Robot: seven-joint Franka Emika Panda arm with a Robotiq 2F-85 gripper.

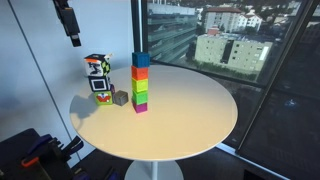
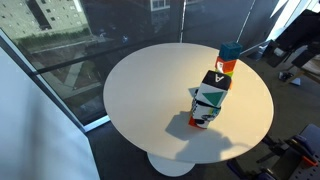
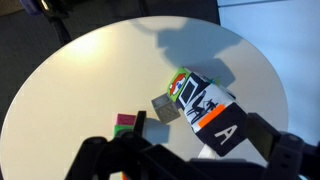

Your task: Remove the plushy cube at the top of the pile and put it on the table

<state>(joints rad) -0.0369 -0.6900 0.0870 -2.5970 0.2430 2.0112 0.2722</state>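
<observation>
- Plushy cube (image 1: 96, 66) sits on top of the pile (image 1: 101, 88), beside the block tower (image 1: 140, 80) on the desk (image 1: 190, 115). A small grey cube (image 1: 120, 97) lies between the pile and the tower.
- Nothing grips it, so it rests on its own weight. The gripper (image 1: 73, 41) hangs high above, on the side of the pile away from the tower. In the wrist view its fingers are spread and empty.
- As a cube it has no long axis, while the pile's axis runs upright. Its black side marked "A" faces the wrist camera and is likely the top face.
</observation>
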